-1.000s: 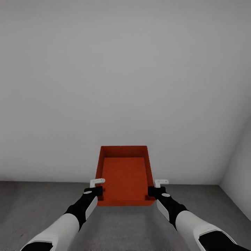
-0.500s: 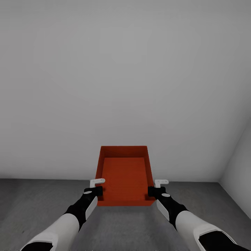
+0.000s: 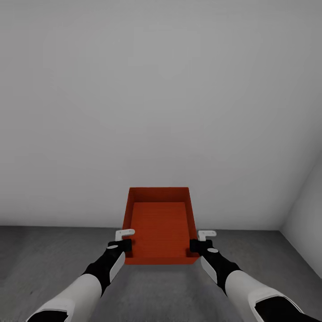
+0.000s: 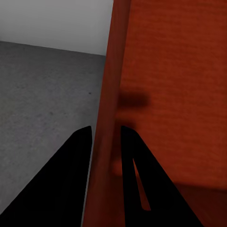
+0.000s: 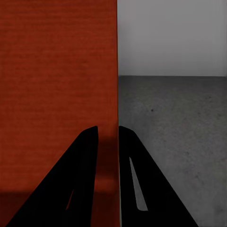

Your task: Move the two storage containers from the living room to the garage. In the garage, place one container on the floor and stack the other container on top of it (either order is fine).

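One orange-red storage container [image 3: 160, 226] hangs in front of me, carried between both arms above the dark grey concrete floor [image 3: 44, 255] of the garage. My left gripper [image 3: 126, 245] is shut on the container's left wall [image 4: 109, 118], one finger [image 4: 71, 165] outside and one inside. My right gripper [image 3: 195, 245] is shut on the container's right wall [image 5: 117, 94] in the same way, with a finger [image 5: 85, 161] inside the bin. The container is empty and level. The other container is out of view.
A plain white-grey wall [image 3: 156, 98] rises straight ahead, meeting the floor just beyond the container. A second wall [image 3: 308, 223] forms a corner at the right. Bare concrete [image 5: 179, 123] lies to both sides.
The view has shifted slightly, so the wall's base and the right corner sit a little higher. Arms and container hold the same pose.
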Robot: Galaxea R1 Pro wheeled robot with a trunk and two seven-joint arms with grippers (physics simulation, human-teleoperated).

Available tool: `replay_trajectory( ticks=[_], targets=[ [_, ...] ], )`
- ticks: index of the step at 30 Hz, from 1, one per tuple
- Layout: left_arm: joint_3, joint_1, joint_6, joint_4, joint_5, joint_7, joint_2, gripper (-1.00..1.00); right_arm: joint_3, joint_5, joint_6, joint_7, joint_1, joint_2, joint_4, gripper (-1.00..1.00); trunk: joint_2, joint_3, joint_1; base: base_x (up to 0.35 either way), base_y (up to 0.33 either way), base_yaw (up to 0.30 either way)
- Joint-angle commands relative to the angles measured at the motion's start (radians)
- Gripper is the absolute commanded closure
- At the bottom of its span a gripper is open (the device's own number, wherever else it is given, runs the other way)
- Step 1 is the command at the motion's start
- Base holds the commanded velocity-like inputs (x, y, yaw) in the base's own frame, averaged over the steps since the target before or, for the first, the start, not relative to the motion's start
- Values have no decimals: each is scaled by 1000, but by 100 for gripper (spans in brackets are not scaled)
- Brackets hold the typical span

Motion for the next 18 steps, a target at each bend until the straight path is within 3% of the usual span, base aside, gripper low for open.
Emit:
replay_trajectory(
  ticks=[1,18],
  targets=[
    [19,-1,-9,-6,-18,41,35,100,-17,-10,-4,-8,-1,-6,3,100,-3,-4,1,0,0,0],
    [19,-1,-9,-6,-18,41,35,100,-17,-10,-4,-8,-1,-7,3,100,-3,-31,1,0,0,0]
  ],
)
